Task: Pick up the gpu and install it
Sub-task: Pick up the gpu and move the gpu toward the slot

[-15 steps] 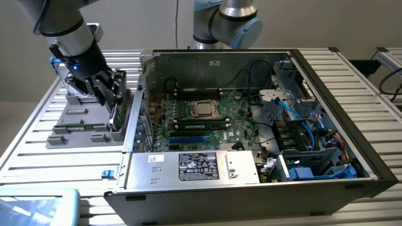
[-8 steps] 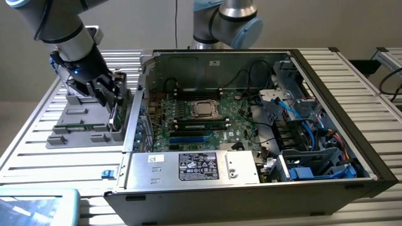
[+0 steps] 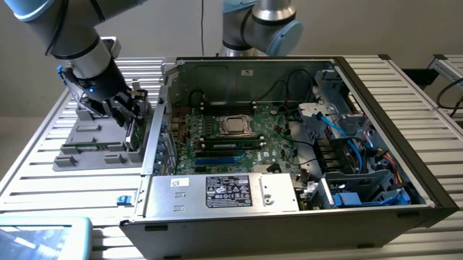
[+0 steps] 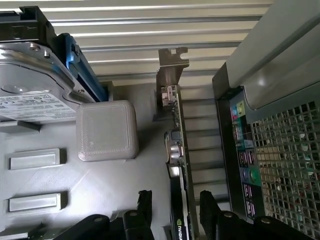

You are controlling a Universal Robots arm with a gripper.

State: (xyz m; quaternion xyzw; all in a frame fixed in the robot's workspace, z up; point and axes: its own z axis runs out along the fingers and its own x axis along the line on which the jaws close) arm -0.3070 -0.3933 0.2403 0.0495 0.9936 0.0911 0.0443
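The gpu (image 4: 178, 145) stands on its edge in the grey holder tray (image 4: 100, 195), with its silver end bracket (image 4: 170, 67) pointing away from the wrist. My gripper (image 4: 175, 215) is open and straddles the card. One black finger (image 4: 145, 205) is on its cooler side and the other on its far side, with a gap showing at each. In the exterior view my gripper (image 3: 130, 115) hangs low over the tray (image 3: 83, 149) at the left, and the green edge of the gpu (image 3: 134, 135) shows just below it, close to the computer case wall.
The open computer case (image 3: 376, 108) lies to the exterior view's right of the tray, with the green motherboard (image 3: 224, 135) and the power supply (image 3: 224, 192) inside. Its rear port panel (image 4: 245, 150) is close beside the card. A silver hard drive (image 4: 30, 85) and a grey block (image 4: 106, 131) sit on the tray.
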